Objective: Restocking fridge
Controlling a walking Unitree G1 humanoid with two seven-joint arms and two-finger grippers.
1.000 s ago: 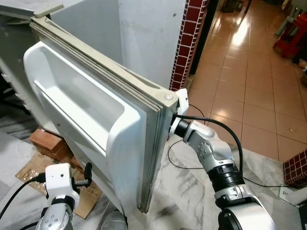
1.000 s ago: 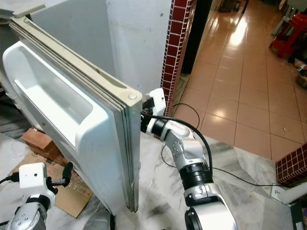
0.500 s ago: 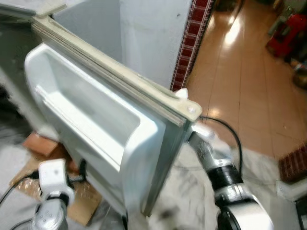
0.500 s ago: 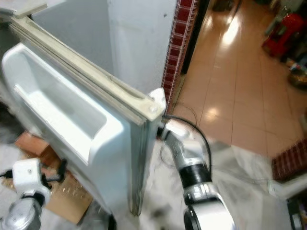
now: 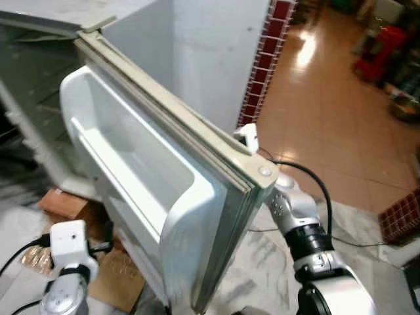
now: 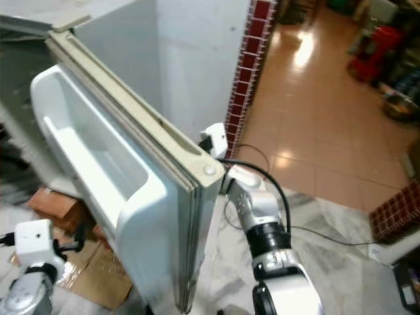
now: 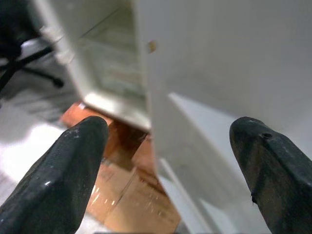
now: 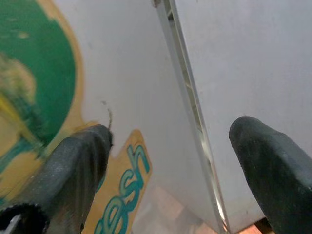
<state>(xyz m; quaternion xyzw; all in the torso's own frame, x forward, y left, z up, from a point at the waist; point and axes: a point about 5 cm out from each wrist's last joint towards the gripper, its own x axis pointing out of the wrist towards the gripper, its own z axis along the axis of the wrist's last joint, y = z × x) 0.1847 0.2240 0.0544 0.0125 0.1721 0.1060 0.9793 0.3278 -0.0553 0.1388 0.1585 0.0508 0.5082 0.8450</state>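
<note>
**Fridge door swung open between two arms**

The white fridge door (image 5: 151, 190) stands open. Right tool (image 8: 165, 146), fingers spread, faces its stickered outer face behind the free edge. Left tool (image 7: 165, 146), spread, hangs low beside the inner shelf. Tiled floor (image 5: 328, 131) lies open rightward.

You're in a lived-in home, by the look of it: an old white fridge (image 5: 164, 177) stands open on a marble floor (image 5: 262, 262), a red-tiled pillar (image 5: 262, 65) edges a glossy terracotta-tiled hallway (image 5: 328, 111), with flattened cardboard (image 5: 125, 279) underfoot.
</note>
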